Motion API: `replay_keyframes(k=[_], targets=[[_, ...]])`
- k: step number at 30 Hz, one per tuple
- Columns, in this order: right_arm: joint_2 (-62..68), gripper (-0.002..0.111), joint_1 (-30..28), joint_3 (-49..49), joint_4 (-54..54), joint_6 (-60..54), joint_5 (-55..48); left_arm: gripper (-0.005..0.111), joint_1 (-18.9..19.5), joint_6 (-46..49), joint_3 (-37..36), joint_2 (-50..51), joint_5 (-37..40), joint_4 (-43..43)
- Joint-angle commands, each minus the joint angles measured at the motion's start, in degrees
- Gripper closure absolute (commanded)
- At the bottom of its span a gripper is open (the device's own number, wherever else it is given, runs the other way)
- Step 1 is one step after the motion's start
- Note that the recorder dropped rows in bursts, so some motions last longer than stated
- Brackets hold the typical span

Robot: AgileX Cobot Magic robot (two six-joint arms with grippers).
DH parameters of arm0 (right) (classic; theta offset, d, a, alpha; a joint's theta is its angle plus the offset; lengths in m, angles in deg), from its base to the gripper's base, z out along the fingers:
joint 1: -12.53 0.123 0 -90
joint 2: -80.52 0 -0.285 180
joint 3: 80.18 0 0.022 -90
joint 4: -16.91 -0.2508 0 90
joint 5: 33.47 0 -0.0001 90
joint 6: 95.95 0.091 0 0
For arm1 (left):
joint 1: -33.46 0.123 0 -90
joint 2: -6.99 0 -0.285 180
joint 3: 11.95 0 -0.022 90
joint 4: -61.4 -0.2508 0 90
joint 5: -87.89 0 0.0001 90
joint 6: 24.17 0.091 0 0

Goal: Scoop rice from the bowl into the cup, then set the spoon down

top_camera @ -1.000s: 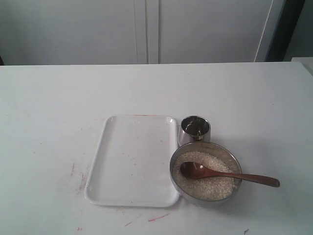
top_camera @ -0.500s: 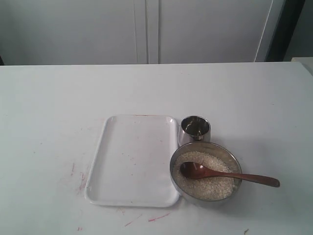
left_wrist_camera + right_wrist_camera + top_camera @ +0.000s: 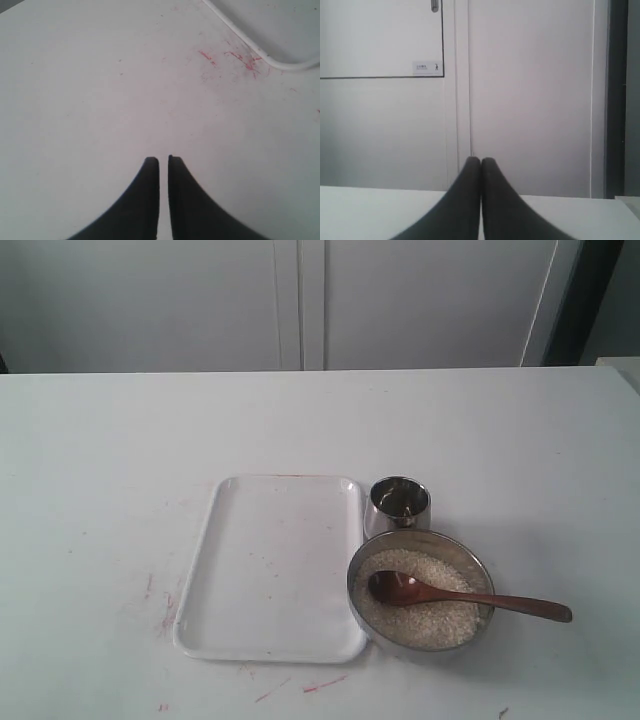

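In the exterior view the wide steel bowl [image 3: 478, 562] stands at the front right of the table, filled with off-white rice [image 3: 430, 622]. The dark wooden spoon [image 3: 470, 598] lies in it, its oval end on the rice and its handle sticking out over the rim to the right. The small steel cup [image 3: 399, 505] stands just behind the bowl. Neither arm shows in that view. My left gripper [image 3: 163, 160] hovers over bare table, jaws nearly together with nothing between them. My right gripper [image 3: 480, 160] is shut and empty, facing the white cabinet doors.
A white rectangular tray [image 3: 272, 565] lies left of the bowl and cup; its corner [image 3: 280, 63] shows in the left wrist view. Red marks [image 3: 235, 60] stain the white table beside it. White cabinet doors [image 3: 520, 90] stand behind the table.
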Motion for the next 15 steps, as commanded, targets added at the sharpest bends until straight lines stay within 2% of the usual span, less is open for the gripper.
replay_keyframes(k=[1,6,8,9,12,15], targets=[[-0.4,0.108,-0.2,-0.3,0.0,8.2,2.4,0.092,-0.3,-0.3,-0.5,0.0,2.8,0.3],[-0.4,0.108,-0.2,-0.3,0.0,25.0,0.0,0.092,-0.3,-0.3,-0.5,0.0,2.8,0.3],[-0.4,0.108,-0.2,4.2,0.0,26.0,-14.9,0.092,-0.3,-0.3,-0.5,0.0,2.8,0.3],[-0.4,0.108,-0.2,7.9,0.0,24.3,-22.8,0.092,-0.3,-0.3,-0.5,0.0,2.8,0.3],[5.7,0.108,-0.2,19.5,0.0,14.9,-37.0,0.092,-0.3,-0.3,-0.5,0.0,2.8,0.3],[22.5,0.108,-0.2,36.1,-2.2,-1.9,-55.5,0.092,-0.3,-0.3,-0.5,0.0,2.8,0.3]])
